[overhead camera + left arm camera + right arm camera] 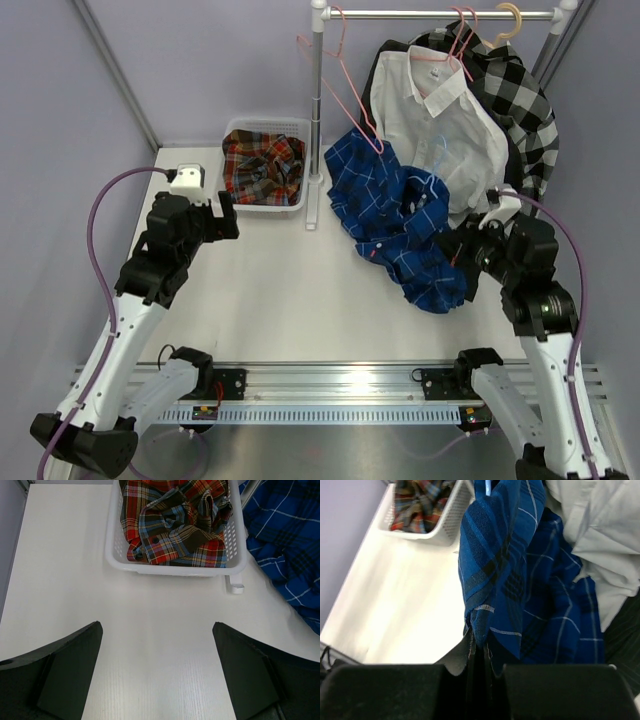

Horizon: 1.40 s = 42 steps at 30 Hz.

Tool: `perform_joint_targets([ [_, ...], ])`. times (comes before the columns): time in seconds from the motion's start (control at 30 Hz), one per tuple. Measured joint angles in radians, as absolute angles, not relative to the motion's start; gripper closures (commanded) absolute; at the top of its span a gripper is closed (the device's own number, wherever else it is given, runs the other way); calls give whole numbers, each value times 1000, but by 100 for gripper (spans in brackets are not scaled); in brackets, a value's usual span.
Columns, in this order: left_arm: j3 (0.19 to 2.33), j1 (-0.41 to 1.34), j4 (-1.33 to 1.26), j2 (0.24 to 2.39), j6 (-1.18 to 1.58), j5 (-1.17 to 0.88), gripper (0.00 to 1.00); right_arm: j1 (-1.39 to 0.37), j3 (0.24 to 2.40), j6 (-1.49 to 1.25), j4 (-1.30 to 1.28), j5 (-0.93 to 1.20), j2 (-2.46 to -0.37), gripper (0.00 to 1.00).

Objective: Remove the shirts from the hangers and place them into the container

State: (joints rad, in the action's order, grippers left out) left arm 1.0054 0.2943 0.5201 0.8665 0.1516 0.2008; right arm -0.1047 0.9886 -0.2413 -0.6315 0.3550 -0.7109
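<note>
White table (280, 290): plaid shirt (262, 168) lies in basket (266, 210). Left gripper (157, 626) hovers before it, jaws wide, empty. Right gripper (479, 662) is pinched on blue shirt (385, 215) beside the rack pole (317, 120).

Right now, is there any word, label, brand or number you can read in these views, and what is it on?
No text can be read in any view.
Plaid shirt in the basket: pattern only, no tag or print shows.
Blue shirt: grid lines only, no label visible.
Front rail: small coloured marks near its ends, too small to read.
</note>
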Motion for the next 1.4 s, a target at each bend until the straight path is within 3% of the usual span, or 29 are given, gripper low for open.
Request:
perform_joint_targets([
  [0.3,1005,294,517,875,163,138,1,-105,1022,-240,-710,616,-609,100],
  [0.57,1051,294,524,873,213,57,1,-106,1208,-235,-742,786,-730,100],
  [0.77,1214,317,533,890,283,-43,1,-134,1385,-239,-723,824,-847,100],
  [1.07,1427,520,520,996,324,-63,1,-471,1478,-216,-675,735,-1048,100],
  [1.4,1372,554,526,993,326,-31,2,-694,1461,-216,-588,605,-1200,100],
])
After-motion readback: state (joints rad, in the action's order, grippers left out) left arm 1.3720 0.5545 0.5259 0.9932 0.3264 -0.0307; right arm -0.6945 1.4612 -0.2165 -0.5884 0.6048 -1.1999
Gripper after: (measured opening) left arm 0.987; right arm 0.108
